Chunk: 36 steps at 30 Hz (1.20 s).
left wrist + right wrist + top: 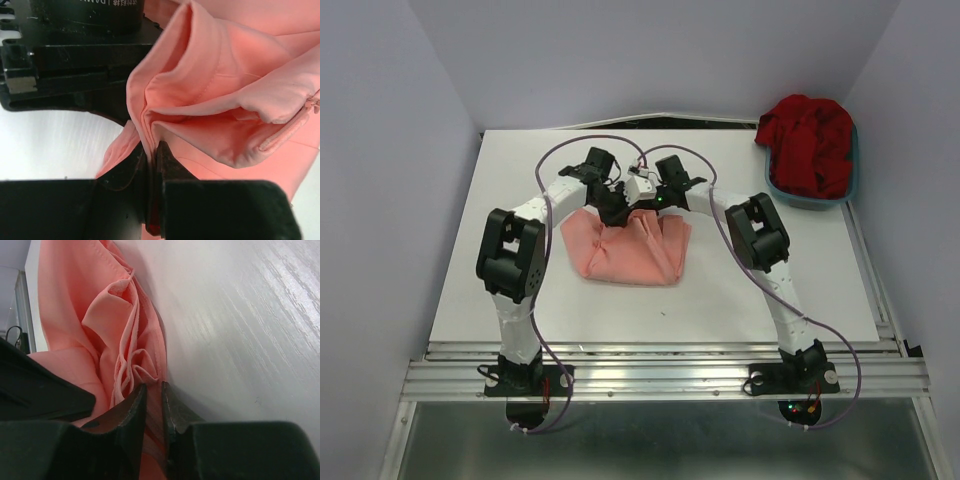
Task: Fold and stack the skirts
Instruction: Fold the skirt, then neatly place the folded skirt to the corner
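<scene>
The salmon-pink skirt [630,250] lies bunched in the middle of the white table [770,290]. My left gripper [613,210] is shut on a fold of the skirt's far edge; the left wrist view shows the cloth [210,85] pinched between the black fingers [172,170]. My right gripper [645,200] is opening on the same far edge close beside it; the right wrist view shows gathered cloth [115,325] between its fingers [132,410]. The deep red skirt [810,140] sits heaped in the teal basin [807,201] at the far right.
Both arms arch over the table's middle, their wrists nearly touching above the skirt. Purple cables loop behind them. Walls close in on the left, the back and the right. The metal rail [660,375] runs along the near edge.
</scene>
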Each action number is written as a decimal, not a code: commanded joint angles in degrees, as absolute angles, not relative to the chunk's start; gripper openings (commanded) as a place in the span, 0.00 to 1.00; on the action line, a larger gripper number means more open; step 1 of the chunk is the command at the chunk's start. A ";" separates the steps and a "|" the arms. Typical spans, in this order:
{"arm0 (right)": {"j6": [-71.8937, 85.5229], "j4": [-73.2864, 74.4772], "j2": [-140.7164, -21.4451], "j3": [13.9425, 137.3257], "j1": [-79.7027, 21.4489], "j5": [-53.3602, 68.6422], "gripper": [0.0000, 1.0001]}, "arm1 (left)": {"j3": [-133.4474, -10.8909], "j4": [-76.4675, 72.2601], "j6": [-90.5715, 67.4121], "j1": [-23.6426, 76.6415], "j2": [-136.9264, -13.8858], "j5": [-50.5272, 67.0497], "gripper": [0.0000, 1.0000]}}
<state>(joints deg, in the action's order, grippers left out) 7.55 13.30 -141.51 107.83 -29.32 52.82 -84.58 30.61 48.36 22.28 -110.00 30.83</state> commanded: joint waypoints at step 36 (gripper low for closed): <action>20.65 7.04 -103.45 79.99 -23.37 54.92 0.60 | -72.62 18.12 11.35 14.41 -90.79 49.73 0.69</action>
